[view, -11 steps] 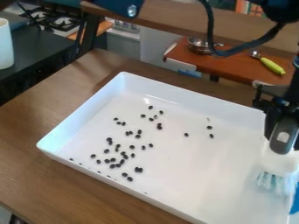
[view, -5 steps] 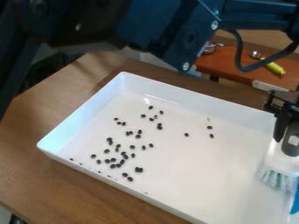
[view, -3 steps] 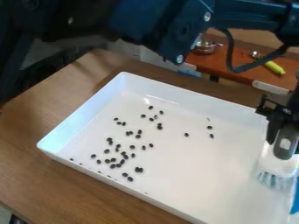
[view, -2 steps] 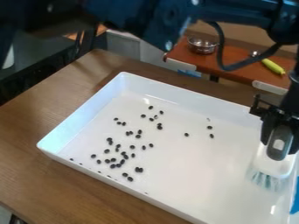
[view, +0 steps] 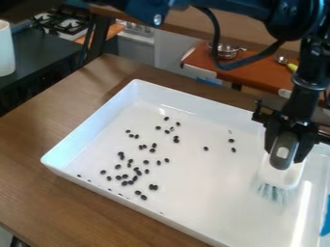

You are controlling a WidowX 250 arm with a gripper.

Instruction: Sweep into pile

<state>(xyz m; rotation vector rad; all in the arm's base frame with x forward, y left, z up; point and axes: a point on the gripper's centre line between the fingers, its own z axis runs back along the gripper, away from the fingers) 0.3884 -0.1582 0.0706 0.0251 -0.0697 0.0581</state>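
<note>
A black robot arm (view: 303,91) holds a white-bodied scrubbing brush with a grey handle and pale blue-white bristles (view: 281,169) over the right-hand part of a shallow white rectangular tray (view: 213,109), set on a brown wooden bench (view: 58,125). The jaws of its black two-finger gripper (view: 285,153) are clamped on the handle, one on either side, and the brush's long axis runs close to upright, handle above, bristles down; whether the tips meet the tray floor cannot be told. The small black bean-like pieces (view: 138,173) to be swept lie loose across the tray, nearly all to the view's left of the brush. Closest are two black pieces (view: 231,140) near each other, up and to the left of the bristles, with a lone black piece (view: 205,148) a little farther left. The thickest scatter sits well apart from the brush, toward the tray's near left side, and the whole spread runs at a slant from the far wall down to the near one. With the brush on one flank and the pieces on the other, the coming sweep seems to call for a reach beyond the outer pieces, then a low stroke that gathers them inward. A stroke begun from the present side would likely push the nearest pieces leftward, toward the main group.
</note>
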